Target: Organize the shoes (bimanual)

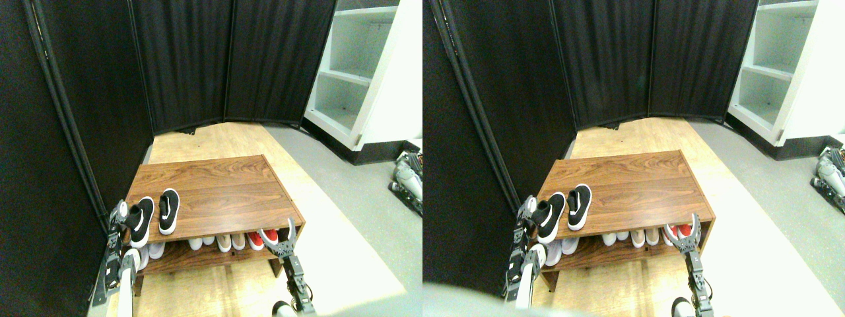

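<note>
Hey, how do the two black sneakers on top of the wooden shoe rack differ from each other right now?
The left black sneaker sits at the rack's left front corner, held by the left gripper; the right black sneaker stands free beside it. The left black sneaker hangs slightly over the front edge of the top board, while the right black sneaker lies fully on it. Both are black with white soles, with a narrow gap between them.

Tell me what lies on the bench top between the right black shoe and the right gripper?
Nothing: in the stereo pair view, the wooden bench top is bare from the right black shoe to the right gripper at its front corner.
</note>
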Tool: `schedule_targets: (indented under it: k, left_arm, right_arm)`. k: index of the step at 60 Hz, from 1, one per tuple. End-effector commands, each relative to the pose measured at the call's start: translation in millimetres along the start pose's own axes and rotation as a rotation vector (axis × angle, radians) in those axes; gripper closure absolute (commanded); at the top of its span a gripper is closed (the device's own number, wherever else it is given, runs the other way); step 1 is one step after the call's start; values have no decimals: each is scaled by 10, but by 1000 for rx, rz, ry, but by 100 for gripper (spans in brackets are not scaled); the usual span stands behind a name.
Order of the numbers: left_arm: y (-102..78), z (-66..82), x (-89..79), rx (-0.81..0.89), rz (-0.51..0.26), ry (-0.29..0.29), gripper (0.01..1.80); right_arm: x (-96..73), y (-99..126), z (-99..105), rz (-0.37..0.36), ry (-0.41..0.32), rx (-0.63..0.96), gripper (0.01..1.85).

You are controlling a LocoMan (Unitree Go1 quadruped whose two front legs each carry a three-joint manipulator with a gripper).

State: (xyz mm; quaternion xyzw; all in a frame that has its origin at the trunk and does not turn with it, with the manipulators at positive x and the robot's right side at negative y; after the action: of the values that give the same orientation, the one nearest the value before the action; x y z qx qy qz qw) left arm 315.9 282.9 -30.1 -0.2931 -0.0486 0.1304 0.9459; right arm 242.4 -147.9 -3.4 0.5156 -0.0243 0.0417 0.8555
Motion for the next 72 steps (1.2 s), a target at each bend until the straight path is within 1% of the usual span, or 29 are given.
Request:
schedule_targets:
  k: [1, 3, 9, 12, 13, 16, 20, 23, 29, 31, 36, 41, 46, 48, 54, 57, 58, 61, 63, 68, 70, 72]
  left_arm:
    - [-65, 23, 51, -29, -22, -32, 180]
    - [-107, 7, 51, -38, -17, -50, 180]
    - [-160, -31, 50, -28, -18, -61, 180]
    - [-169, -48, 49, -47, -7, -60, 180]
    - [-184, -55, 43, -61, 10, -64, 180]
    - [-199, -75, 44, -75, 29, -67, 180]
    - [-194, -126, 81, -73, 26, -70, 180]
    - [-223, -139, 88, -69, 34, -81, 180]
    - [-237, -165, 114, -87, 25, -79, 180]
    - [-272, -173, 109, -91, 48, -81, 180]
    - [-312, -204, 118, -120, 37, -64, 180]
    - [-318, -214, 144, -130, 44, -61, 180]
    - [-318, -229, 200, -114, 26, -32, 180]
    - [-330, -228, 210, -110, 26, -32, 180]
    - [-398, -213, 208, -108, 42, -23, 180]
    - [-406, -218, 219, -120, 30, -11, 180]
    - [-412, -220, 226, -133, 18, 3, 180]
    - [-435, -226, 241, -137, 22, 19, 180]
    - [-468, -231, 246, -115, 28, 13, 180]
    - [-492, -239, 257, -131, 22, 12, 180]
    - [-479, -239, 267, -147, 18, 7, 180]
    - [-454, -232, 271, -131, 17, 1, 180]
  right_arm:
    - [28, 89, 31, 51, -25, 1, 117]
    - [33, 94, 28, 59, -30, -6, 118]
    - [37, 94, 22, 64, -26, -6, 120]
    - [38, 91, 21, 67, -23, -10, 120]
    - [36, 89, 20, 66, -23, -9, 121]
    - [31, 87, 21, 53, -24, -12, 121]
    - [27, 86, 18, 40, -29, 3, 120]
    - [31, 87, 18, 39, -29, 11, 119]
    - [41, 93, 16, 47, -25, 13, 120]
    - [43, 95, 16, 50, -23, 7, 119]
    - [40, 105, 17, 55, -21, 1, 120]
    - [34, 102, 19, 58, -21, -11, 120]
    - [29, 91, 19, 51, -24, 11, 121]
    - [29, 87, 20, 44, -25, 29, 120]
    - [35, 83, 23, 50, -29, 16, 119]
    - [38, 84, 23, 53, -31, 2, 119]
    - [38, 87, 23, 53, -32, -13, 119]
    - [40, 88, 22, 60, -30, -27, 119]
    - [36, 95, 19, 56, -27, -23, 120]
    - [32, 99, 19, 57, -25, -31, 120]
    - [31, 91, 23, 47, -25, 3, 120]
    - [28, 87, 30, 45, -27, 5, 119]
